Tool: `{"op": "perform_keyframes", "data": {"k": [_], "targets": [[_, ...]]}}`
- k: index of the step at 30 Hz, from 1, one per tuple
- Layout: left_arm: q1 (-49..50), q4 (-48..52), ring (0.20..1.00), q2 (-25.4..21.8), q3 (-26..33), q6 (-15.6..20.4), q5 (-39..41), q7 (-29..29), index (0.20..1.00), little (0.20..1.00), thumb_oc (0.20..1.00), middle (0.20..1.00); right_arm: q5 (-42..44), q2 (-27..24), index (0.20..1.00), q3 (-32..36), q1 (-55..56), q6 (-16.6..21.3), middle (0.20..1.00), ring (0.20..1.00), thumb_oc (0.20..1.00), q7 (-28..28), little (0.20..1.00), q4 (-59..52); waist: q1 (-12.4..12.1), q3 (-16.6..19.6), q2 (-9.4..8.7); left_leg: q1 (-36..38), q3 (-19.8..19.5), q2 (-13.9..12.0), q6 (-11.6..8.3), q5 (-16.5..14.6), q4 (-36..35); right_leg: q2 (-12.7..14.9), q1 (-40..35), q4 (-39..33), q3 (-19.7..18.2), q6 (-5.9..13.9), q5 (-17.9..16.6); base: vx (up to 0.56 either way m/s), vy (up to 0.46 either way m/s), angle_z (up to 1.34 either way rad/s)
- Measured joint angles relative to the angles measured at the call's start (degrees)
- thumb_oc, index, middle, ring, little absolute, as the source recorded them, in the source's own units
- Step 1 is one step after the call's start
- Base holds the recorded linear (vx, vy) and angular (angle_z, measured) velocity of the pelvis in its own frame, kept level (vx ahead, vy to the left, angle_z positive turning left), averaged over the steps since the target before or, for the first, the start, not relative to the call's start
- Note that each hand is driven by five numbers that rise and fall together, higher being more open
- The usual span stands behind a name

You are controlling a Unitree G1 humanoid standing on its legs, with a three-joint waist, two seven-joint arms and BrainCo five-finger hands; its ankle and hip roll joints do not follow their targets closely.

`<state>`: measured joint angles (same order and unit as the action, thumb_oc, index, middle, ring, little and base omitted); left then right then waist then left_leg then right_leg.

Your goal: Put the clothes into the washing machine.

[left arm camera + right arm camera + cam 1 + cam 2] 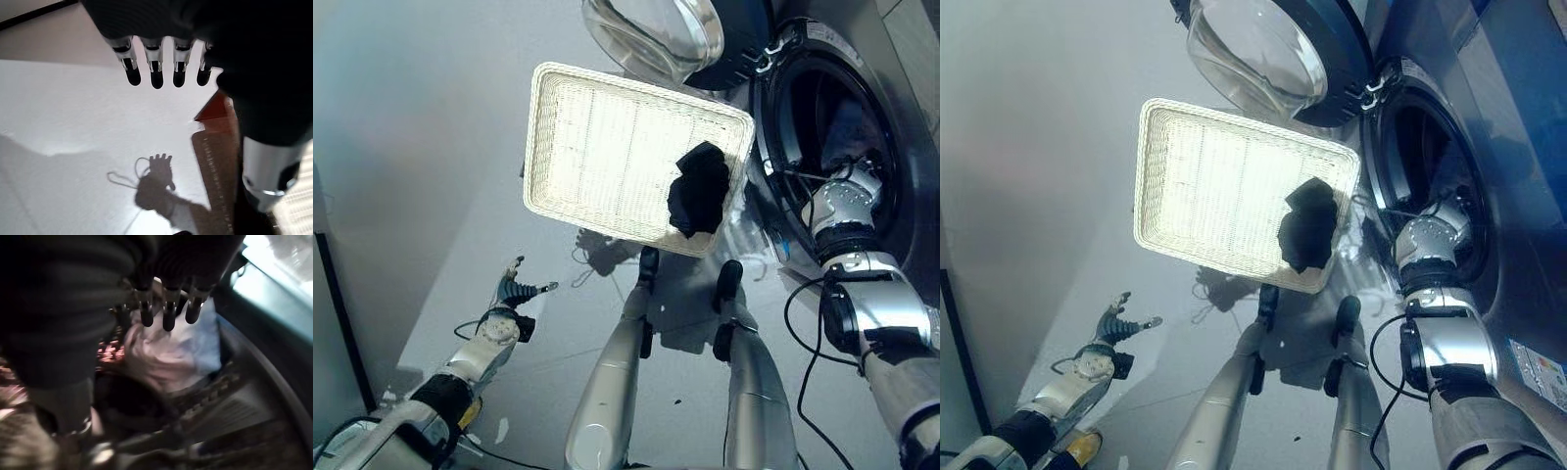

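Observation:
A white woven basket [548, 147] lies on the floor beside the front-loading washing machine [901, 59]. One black garment [698, 188] rests in the basket's corner nearest the machine. My right arm reaches through the round drum opening [837, 113]. In the right wrist view my right hand [169, 316] holds its fingers straight just above a pale, crumpled garment [171, 352] lying inside the drum, with darker cloth [129, 404] beside it. My left hand [512, 290] hovers over the floor at the lower left, fingers [156, 71] straight and holding nothing.
The machine's glass door [656, 29] stands swung open beyond the basket's far end. Pale grey floor [431, 127] stretches to the left of the basket. A dark baseboard [333, 294] runs along the left edge.

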<state>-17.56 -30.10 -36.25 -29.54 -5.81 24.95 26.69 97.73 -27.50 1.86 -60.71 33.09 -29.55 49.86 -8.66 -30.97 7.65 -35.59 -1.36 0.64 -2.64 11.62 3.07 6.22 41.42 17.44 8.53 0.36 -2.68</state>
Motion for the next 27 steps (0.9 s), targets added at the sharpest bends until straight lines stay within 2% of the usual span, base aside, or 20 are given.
{"op": "perform_keyframes", "data": {"k": [1,2,6,10,12,14,15,16,17,19,22,23,27], "targets": [[0.3,-0.9,1.0,1.5,0.4,0.5,0.9,0.0,1.0,1.0,1.0,1.0,-6.1,0.2,1.0,-1.1,1.2,-2.4,1.0,1.0,1.0,-1.0,1.0,-0.6,0.2,0.0,0.01,0.0,0.2,-0.1,0.0,0.0,-0.2,-0.1,0.0,-0.3,-0.1,0.16,-0.1,-0.06,0.099,-0.06],[0.4,-1.3,1.0,2.0,0.7,0.8,0.9,0.0,1.0,1.0,1.0,1.0,-7.9,0.4,1.0,-1.6,1.5,-3.0,1.0,1.0,1.0,-1.1,1.0,-1.0,0.3,0.0,0.01,0.0,0.2,-0.1,-0.01,0.0,-0.3,-0.1,0.0,-0.3,-0.1,0.17,-0.1,-0.1,0.157,-0.03],[1.6,-8.5,1.0,10.1,2.8,4.1,1.1,-0.1,1.0,1.0,1.0,1.0,-27.2,3.6,1.0,-5.9,7.2,-8.2,1.0,1.0,1.0,-1.0,1.0,-6.5,1.8,0.0,0.03,0.1,0.3,0.1,0.13,0.1,-0.6,0.0,0.0,-0.6,-0.4,0.26,-0.2,-0.07,0.132,0.0],[2.5,-9.6,1.0,14.0,3.1,5.5,1.1,-0.1,1.0,1.0,1.0,1.0,-38.2,5.6,1.0,-8.1,14.3,-11.9,1.0,1.0,1.0,0.0,1.0,-7.9,2.2,0.0,0.02,0.0,0.6,0.0,0.04,0.0,-1.2,-0.1,0.3,-0.8,-0.7,0.35,-0.2,-0.05,0.072,-0.01],[2.8,-9.7,1.0,14.2,3.2,5.7,1.1,-0.1,1.0,1.0,1.0,1.0,-41.8,6.3,1.0,-9.1,17.0,-13.2,1.0,1.0,1.0,0.4,1.0,-7.9,3.0,0.0,0.01,0.0,0.8,0.0,0.16,0.1,-1.7,-0.1,0.6,-0.8,-0.9,0.44,-0.3,-0.06,0.078,-0.03],[3.3,-9.6,1.0,15.0,4.6,6.4,1.1,0.4,1.0,1.0,1.0,1.0,-50.0,5.7,1.0,-11.9,20.7,-13.4,1.0,1.0,1.0,0.4,1.0,-11.1,3.2,0.0,0.01,0.1,1.1,0.0,0.21,0.2,-2.0,-0.2,0.5,-1.4,-1.1,0.61,-0.4,-0.11,0.09,-0.05],[3.4,-9.7,1.0,15.5,5.0,6.8,1.1,0.4,1.0,1.0,1.0,1.0,-58.5,4.8,1.0,-14.7,24.6,-13.5,1.0,1.0,1.0,0.0,1.0,-13.3,4.2,0.0,-0.03,0.1,1.2,0.0,0.48,0.4,-2.3,-0.2,0.5,-1.7,-1.3,0.74,-0.6,-0.09,0.05,-0.01],[3.5,-9.7,1.0,15.9,5.4,7.0,1.1,0.4,1.0,1.0,1.0,1.0,-63.2,3.9,1.0,-16.2,25.6,-13.8,1.0,1.0,1.0,-0.5,1.0,-14.8,4.4,0.0,-0.03,0.1,1.2,0.1,0.51,0.4,-2.5,-0.2,0.5,-1.8,-1.2,0.8,-0.7,-0.09,0.045,0.02],[3.9,-9.8,1.0,16.5,6.2,7.7,1.3,0.3,1.0,1.0,1.0,1.0,-73.3,2.5,1.0,-18.5,28.1,-14.3,1.0,1.0,1.0,-2.0,1.0,-17.7,4.9,0.0,-0.03,0.0,1.2,0.1,0.57,0.4,-2.8,-0.1,0.4,-2.0,-1.2,0.95,-0.7,-0.06,0.031,0.01],[4.1,-9.9,1.0,16.8,6.3,9.0,2.5,-0.5,1.0,1.0,1.0,1.0,-87.2,1.1,1.0,-20.0,30.8,-15.0,1.0,1.0,1.0,-4.8,1.0,-21.8,6.3,0.0,-0.07,0.1,1.2,0.2,0.74,0.6,-3.0,-0.2,0.2,-2.8,-1.2,1.14,-1.0,-0.05,0.042,-0.01],[4.1,-10.2,1.0,18.2,8.3,10.9,3.5,-2.7,1.0,1.0,1.0,1.0,-100.0,-1.6,1.0,-20.8,31.5,-15.2,1.0,1.0,1.0,-7.2,1.0,-26.7,6.5,-0.1,-0.1,0.8,1.3,0.0,0.96,0.7,-3.7,-0.5,-0.7,-3.9,-1.4,1.25,-1.6,-0.07,0.042,-0.05],[4.1,-11.4,1.0,18.9,9.2,13.0,4.9,-5.0,1.0,1.0,1.0,1.0,-104.8,-3.1,1.0,-22.2,31.3,-15.5,1.0,1.0,1.0,-8.1,1.0,-27.6,6.5,-0.1,-0.12,1.4,1.3,0.0,0.96,0.7,-3.9,-0.5,-1.3,-4.3,-1.4,1.3,-1.6,-0.06,0.047,-0.03],[4.1,-14.4,1.0,19.3,10.1,15.3,6.4,-9.2,1.0,1.0,1.0,1.0,-114.1,-4.7,1.0,-25.1,28.4,-15.7,1.0,1.0,1.0,-8.6,1.0,-27.8,6.8,0.0,-0.55,2.5,1.2,-0.4,0.76,0.6,-4.3,-1.0,-2.8,-5.2,-1.3,1.4,-1.7,-0.03,0.01,0.01]]}}
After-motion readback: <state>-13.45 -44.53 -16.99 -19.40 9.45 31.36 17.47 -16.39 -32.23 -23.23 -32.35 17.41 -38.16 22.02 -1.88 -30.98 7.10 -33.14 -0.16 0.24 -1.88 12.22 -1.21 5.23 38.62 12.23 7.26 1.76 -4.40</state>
